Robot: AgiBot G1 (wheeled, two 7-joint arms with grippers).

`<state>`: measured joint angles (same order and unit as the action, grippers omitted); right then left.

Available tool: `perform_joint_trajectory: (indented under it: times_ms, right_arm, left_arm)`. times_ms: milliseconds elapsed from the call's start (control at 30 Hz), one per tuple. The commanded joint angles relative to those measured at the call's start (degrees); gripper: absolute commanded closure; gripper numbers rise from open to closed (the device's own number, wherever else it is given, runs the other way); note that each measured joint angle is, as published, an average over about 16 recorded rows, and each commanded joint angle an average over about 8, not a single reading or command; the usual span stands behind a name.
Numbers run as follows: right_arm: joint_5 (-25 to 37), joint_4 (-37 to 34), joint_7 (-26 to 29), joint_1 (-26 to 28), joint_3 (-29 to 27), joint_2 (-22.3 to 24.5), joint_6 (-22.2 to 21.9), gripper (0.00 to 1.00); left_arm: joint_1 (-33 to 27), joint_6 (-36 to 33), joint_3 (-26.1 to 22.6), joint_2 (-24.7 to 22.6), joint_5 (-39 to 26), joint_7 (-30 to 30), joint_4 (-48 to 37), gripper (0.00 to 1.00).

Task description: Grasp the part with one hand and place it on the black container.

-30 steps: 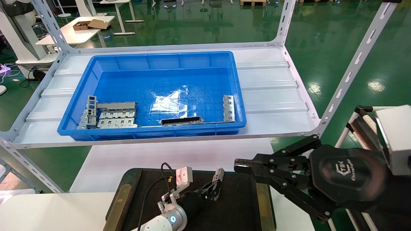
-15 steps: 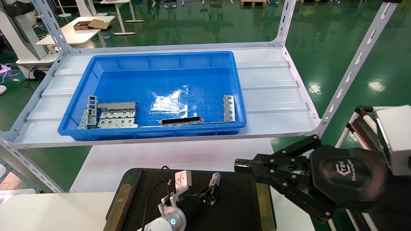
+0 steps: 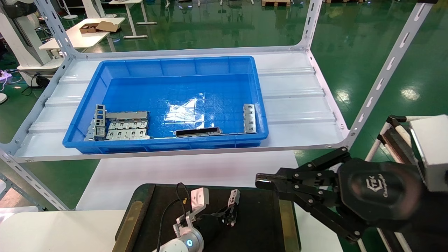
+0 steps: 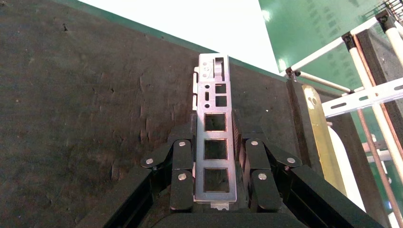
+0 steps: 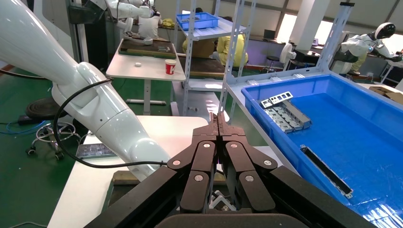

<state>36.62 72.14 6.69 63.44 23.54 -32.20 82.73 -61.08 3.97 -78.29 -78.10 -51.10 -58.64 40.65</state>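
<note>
The part (image 3: 233, 198), a narrow silver strip with square holes, sticks up tilted from my left gripper (image 3: 231, 209), which is shut on it low over the black container (image 3: 260, 224). In the left wrist view the part (image 4: 215, 118) runs between the black fingers (image 4: 182, 156) of the left gripper (image 4: 216, 137), with the container's dark surface (image 4: 71, 95) close beneath. I cannot tell whether the part's far end touches the surface. My right gripper (image 3: 260, 182) is shut and empty, hovering to the right above the container's far right corner; the right wrist view shows it (image 5: 217, 118) shut too.
A deep blue bin (image 3: 168, 145) stands on the white shelf behind, holding another strip (image 3: 249, 118), a long bar with a dark hollow (image 3: 197, 132) and grey slotted plates (image 3: 122, 126). Brass strips (image 3: 133, 220) edge the container. Shelf uprights (image 3: 381, 80) stand at the right.
My left gripper has lowered and drawn back a little with the part, bringing it closer to the container's surface. The right arm has not moved.
</note>
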Motion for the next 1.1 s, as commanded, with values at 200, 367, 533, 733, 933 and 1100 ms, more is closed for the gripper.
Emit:
perform_joint_trajectory:
  times_ms: [200, 367, 533, 733, 933, 1100]
  right_arm:
    - [0.0, 0.0, 0.0, 0.0, 0.0, 0.0, 0.0, 0.0]
    - [0.0, 0.0, 0.0, 0.0, 0.0, 0.0, 0.0, 0.0]
    - [0.0, 0.0, 0.0, 0.0, 0.0, 0.0, 0.0, 0.0]
    - [0.0, 0.0, 0.0, 0.0, 0.0, 0.0, 0.0, 0.0]
    - [0.0, 0.0, 0.0, 0.0, 0.01, 0.0, 0.0, 0.0]
    - [0.0, 0.0, 0.0, 0.0, 0.01, 0.0, 0.0, 0.0]
  left_arm:
    - [-0.71, 0.6, -1.87, 0.05, 1.16, -0.9, 0.38, 0.0]
    - [-1.51, 1.01, -2.07, 0.29, 0.91, -1.05, 1.71, 0.0]
    - [-2.16, 0.76, -1.28, 0.96, -0.78, -0.46, 3.6, 0.0]
    - [-2.21, -0.54, 0.47, 3.57, -4.97, 1.9, 6.93, 0.0]
    - [-1.69, -4.14, 3.31, 10.14, -9.31, 5.21, 14.11, 0.0]
    - [-0.77, -8.07, 6.02, 16.94, -11.65, 8.5, 20.39, 0.0]
